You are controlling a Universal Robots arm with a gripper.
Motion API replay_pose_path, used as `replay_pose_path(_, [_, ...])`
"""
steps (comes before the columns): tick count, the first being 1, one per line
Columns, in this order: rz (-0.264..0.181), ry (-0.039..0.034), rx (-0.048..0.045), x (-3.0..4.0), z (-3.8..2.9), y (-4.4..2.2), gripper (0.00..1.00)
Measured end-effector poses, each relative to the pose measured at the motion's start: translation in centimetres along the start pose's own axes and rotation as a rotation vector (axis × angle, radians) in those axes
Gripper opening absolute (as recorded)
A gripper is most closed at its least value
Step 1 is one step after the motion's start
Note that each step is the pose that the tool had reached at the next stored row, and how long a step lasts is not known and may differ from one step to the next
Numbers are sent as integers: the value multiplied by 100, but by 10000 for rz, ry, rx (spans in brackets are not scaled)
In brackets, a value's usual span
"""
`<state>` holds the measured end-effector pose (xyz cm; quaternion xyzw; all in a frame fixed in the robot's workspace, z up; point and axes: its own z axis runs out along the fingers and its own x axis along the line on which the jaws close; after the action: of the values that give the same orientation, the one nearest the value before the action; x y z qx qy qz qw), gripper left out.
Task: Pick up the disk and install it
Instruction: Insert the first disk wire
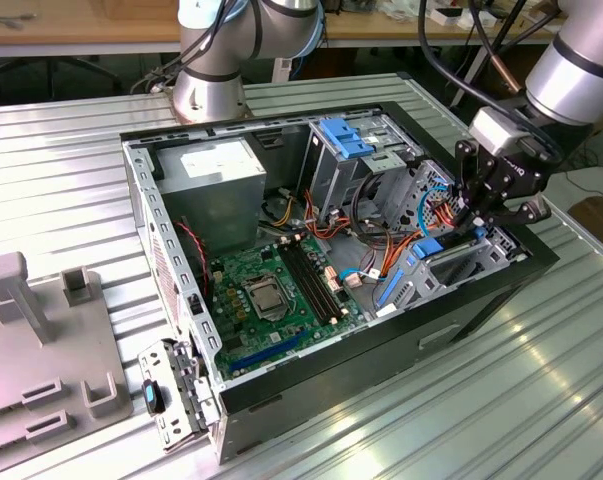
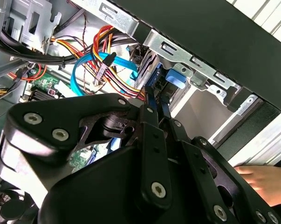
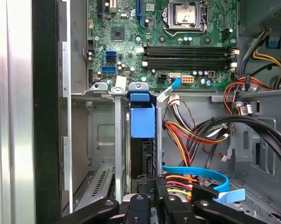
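The open computer case [image 1: 281, 250] lies on the ribbed worktop [image 1: 71, 190]. At the exterior view's right the gripper [image 1: 478, 222] hangs over the drive cage [image 3: 103, 88], fingers [image 2: 152, 116] clamped on the disk [image 3: 142, 122], which stands on edge, long axis running down into the bay.

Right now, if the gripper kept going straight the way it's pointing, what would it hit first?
Most likely the disk, the dark hard drive with blue plastic rails standing on edge in the grey metal drive cage. The black gripper sits right at its near edge; whether they already touch is unclear.
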<state>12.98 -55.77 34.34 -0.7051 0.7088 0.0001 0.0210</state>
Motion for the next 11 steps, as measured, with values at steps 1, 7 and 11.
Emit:
replay_pose_path(1, [0, -2, 0, 0, 2, 0, 17])
replay_pose_path(7, [0, -8, 0, 2, 17, 0, 17])
replay_pose_path(11, [0, -11, 0, 3, 30, 1, 17])
